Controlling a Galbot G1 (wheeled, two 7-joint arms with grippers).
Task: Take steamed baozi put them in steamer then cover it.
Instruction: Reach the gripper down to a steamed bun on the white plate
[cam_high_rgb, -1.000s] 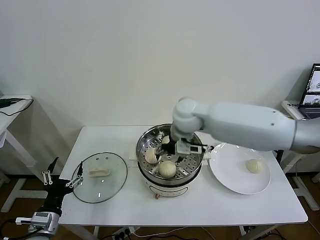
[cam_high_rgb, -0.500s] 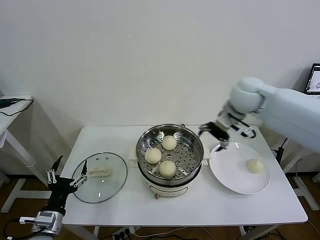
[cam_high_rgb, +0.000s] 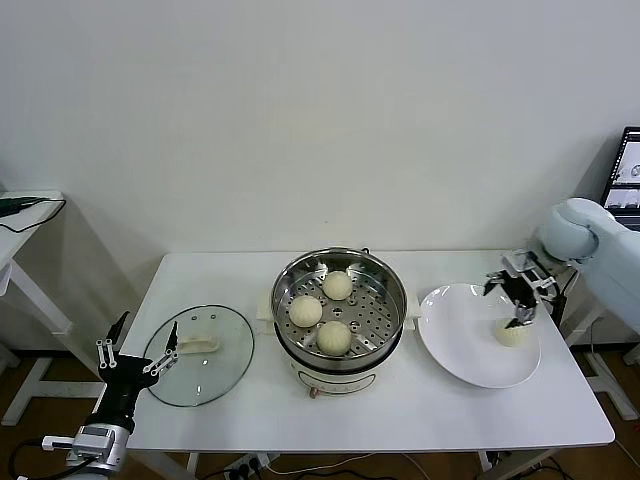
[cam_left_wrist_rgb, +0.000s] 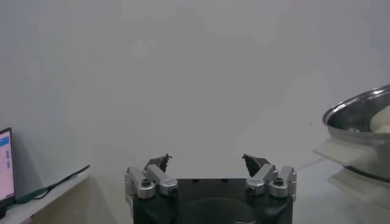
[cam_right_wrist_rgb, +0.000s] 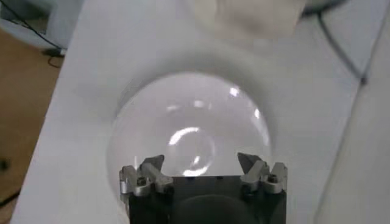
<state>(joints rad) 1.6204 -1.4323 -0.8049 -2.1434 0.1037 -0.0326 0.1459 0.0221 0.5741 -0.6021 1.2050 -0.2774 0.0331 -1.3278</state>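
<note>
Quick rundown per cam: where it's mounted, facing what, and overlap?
Head: high, looking down at table, steamer, lid; both claws show.
Left wrist: behind open left claw, facing the wall; steamer rim at the edge.
Right wrist: above open right claw, looking down on plate.
Shared: steamer, plate.
</note>
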